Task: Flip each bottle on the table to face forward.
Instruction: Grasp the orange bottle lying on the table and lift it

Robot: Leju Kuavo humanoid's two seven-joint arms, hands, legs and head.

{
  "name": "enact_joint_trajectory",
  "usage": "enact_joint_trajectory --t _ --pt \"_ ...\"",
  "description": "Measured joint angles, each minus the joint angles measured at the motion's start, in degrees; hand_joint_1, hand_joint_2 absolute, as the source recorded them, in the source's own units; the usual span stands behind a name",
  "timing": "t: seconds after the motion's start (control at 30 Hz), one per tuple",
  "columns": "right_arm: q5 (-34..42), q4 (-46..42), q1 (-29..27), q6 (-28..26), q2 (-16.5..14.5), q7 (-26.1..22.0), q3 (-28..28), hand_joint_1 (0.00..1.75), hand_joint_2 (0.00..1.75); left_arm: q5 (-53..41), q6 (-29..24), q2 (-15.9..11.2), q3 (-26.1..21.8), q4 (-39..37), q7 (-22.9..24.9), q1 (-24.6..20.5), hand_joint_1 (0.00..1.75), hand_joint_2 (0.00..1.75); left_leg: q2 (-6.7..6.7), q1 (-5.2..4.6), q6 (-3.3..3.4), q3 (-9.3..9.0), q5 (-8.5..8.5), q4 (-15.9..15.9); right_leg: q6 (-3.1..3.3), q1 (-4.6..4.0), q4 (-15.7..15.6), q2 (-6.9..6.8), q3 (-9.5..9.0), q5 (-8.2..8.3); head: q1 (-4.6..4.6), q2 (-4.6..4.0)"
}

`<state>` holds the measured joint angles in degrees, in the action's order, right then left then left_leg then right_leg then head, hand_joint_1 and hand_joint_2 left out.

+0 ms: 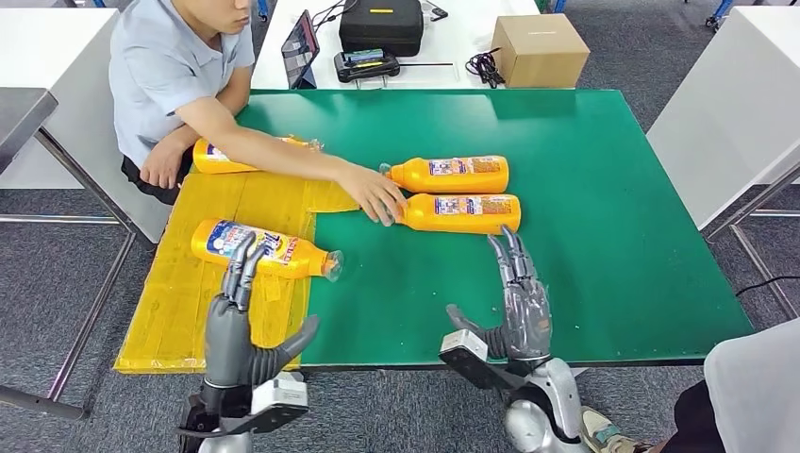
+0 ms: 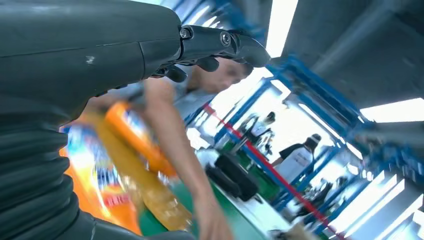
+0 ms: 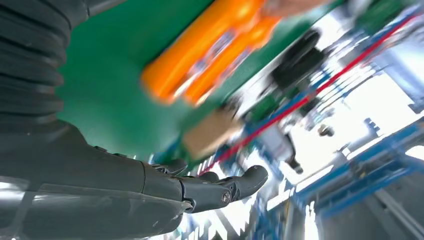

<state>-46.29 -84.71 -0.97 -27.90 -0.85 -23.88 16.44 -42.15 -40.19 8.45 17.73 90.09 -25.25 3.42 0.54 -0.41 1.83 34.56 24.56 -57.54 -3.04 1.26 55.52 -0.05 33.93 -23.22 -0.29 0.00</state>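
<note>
Left hand (image 1: 241, 316) hovers over the near left edge of the table (image 1: 604, 283), fingers extended and apart, holding nothing; its fingertips overlap the near bottle (image 1: 259, 248) in the head view, but contact cannot be confirmed. Right hand (image 1: 514, 302) hovers over the near centre of the green surface, fingers likewise extended and spread, empty, just short of the centre bottle (image 1: 458, 212). The near bottle lies on its side on the yellow mat (image 1: 189, 311), blue-and-white label up, cap pointing right. The centre bottle and the bottle behind it (image 1: 451, 174) lie on their sides close together on the green surface, caps pointing left, small-print labels up. A person's hand (image 1: 375, 196) rests at the centre bottle's cap. The far bottle (image 1: 219, 159) lies at the far left, partly hidden under the person's arm. Judgement: the near bottle appears to show its front; the two centre bottles appear to need flipping; the far bottle's face cannot be determined. Most of the task appears to remain.
</note>
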Motion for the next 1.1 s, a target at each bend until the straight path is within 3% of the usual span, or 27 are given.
enact_joint_trajectory --t 0.07,0.2,0.33,0.47,0.73,0.83,1.0,1.1 --pt "1.61 1.20 0.46 3.04 1.44 1.13 -1.12 0.00 0.00 7.30 0.36 0.29 0.58 0.43 -0.50 0.17 0.00 1.75 0.01 -0.01 0.00 -0.01 -0.01 0.00 -0.01 0.00 0.00 0.00 -0.02 0.01 0.00 0.00" --pt "15.46 3.33 1.61 14.65 2.93 -1.01 -3.94 0.00 0.00 16.73 1.93 0.32 1.89 0.74 -2.35 0.30 0.00 1.75 -0.01 -0.01 0.01 0.00 -0.01 -0.01 -0.02 0.00 0.00 0.00 -0.02 0.02 -0.01 0.00" --pt "19.87 5.39 3.02 17.36 2.97 0.18 -6.36 0.00 0.00 23.49 3.70 0.34 2.93 0.77 -4.21 0.37 0.00 1.75 0.00 0.01 0.00 0.00 -0.01 0.00 -0.01 -0.01 0.01 0.00 0.00 0.01 -0.02 0.00" --pt "19.26 6.86 3.64 16.36 2.50 3.23 -7.49 0.00 1.75 26.75 4.86 0.35 4.04 0.81 -4.76 0.51 0.00 1.75 0.00 0.01 0.00 0.02 -0.01 0.00 -0.01 -0.02 0.01 0.00 0.01 0.00 -0.01 0.00" --pt "0.02 7.97 4.13 4.75 2.86 8.50 -6.01 0.00 1.75 27.40 5.04 0.52 5.40 0.92 -4.42 0.44 0.00 1.75 0.00 0.00 0.00 0.01 -0.01 0.00 -0.01 0.00 0.01 0.00 0.00 0.01 -0.02 0.00" --pt "-3.06 8.27 4.34 3.34 3.22 9.68 -5.19 0.00 1.75 27.42 5.15 0.67 5.53 0.92 -4.17 0.37 0.00 1.75 0.00 0.00 0.01 0.01 -0.01 0.00 -0.01 0.00 0.01 0.00 0.00 0.01 -0.02 0.00" --pt "-16.18 8.93 4.96 -1.13 4.79 14.34 -2.79 0.00 1.75 28.16 6.03 0.91 5.72 0.92 -3.31 0.08 0.00 1.75 0.00 0.00 0.00 0.01 -0.01 -0.01 -0.01 -0.01 0.01 0.00 0.00 0.01 -0.02 0.00" --pt "-20.04 10.35 6.36 -1.30 5.95 16.16 -1.36 0.00 1.75 28.57 6.19 0.95 6.06 0.91 -2.98 -0.39 0.00 1.75 0.00 0.00 0.01 0.01 -0.01 -0.01 -0.01 -0.01 0.01 0.00 0.00 0.01 -0.01 0.00"
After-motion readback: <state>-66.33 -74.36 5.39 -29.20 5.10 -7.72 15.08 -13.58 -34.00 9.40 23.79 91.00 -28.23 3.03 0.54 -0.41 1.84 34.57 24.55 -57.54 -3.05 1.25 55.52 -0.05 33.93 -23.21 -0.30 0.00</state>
